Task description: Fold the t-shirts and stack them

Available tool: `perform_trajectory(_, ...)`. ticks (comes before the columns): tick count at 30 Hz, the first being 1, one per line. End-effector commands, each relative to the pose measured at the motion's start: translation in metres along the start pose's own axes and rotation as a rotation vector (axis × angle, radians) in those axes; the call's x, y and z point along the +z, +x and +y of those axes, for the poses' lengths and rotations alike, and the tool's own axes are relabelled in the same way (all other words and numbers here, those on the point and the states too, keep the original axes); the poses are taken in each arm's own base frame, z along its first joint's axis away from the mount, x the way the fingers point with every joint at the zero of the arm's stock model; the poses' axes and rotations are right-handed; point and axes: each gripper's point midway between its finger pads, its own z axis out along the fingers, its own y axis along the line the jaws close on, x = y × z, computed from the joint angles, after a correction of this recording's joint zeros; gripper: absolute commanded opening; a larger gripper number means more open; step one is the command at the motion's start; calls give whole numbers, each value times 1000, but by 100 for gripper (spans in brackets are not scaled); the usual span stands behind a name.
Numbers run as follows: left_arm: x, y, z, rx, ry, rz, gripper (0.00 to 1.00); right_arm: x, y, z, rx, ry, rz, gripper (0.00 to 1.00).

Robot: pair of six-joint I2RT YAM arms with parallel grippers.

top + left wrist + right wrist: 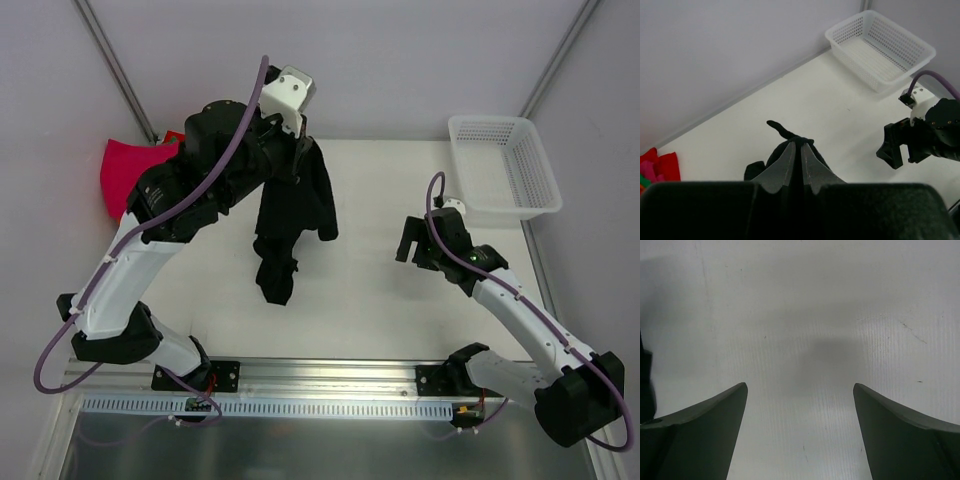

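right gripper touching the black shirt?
Apart. Top view shows a strip of bare table between the open right gripper and the hanging black t-shirt.

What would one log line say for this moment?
left end effector: shut on black t-shirt, hanging | right end effector: open, empty, above table

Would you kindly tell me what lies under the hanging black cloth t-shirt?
Only bare white table shows around the black cloth t-shirt, which hangs from the shut left gripper. Its crumpled lower end hides the patch directly beneath.
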Motion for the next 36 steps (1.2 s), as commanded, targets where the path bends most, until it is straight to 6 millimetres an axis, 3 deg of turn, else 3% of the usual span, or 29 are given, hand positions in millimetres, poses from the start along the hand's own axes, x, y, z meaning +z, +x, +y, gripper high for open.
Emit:
perform_trajectory(1, -31, -43, 10, -74, 10, -145, 0, -4, -6, -5, 10, 12, -40, 91)
perform_trajectory(5, -51, -54, 21, -117, -15, -213, 0, -7, -9, -6, 12, 12, -55, 91)
perform_trajectory(11, -49, -43, 47, -139, -173, -203, 0, -4, -6, -5, 8, 11, -39, 91)
perform_trajectory(16, -34, -25, 51, -123, -233, -150, 0, -3, -6, 1, 10, -19, -32, 92)
perform_trajectory(22, -5, 13, 53, -131, -329, -49, 0, 0, -4, 8, 10, -50, -18, 92)
perform_trajectory(26, -15, 30, 122, -161, -678, -26, 0, -1, -2, 7, 6, -49, -20, 92)
perform_trajectory(29, -39, 42, 160, -224, -843, -41, 0, -2, -4, 5, 5, -41, -28, 91)
perform_trajectory(30, -57, 43, 175, -238, -936, -58, 0, -1, -3, 4, 3, -37, -27, 92)
perform_trajectory(33, -85, 59, 207, -253, -1096, -54, 0, -1, -3, 4, 4, -37, -20, 91)
perform_trajectory(36, -98, 82, 222, -291, -1157, -46, 0, 1, 2, 9, -6, -60, 6, 91)
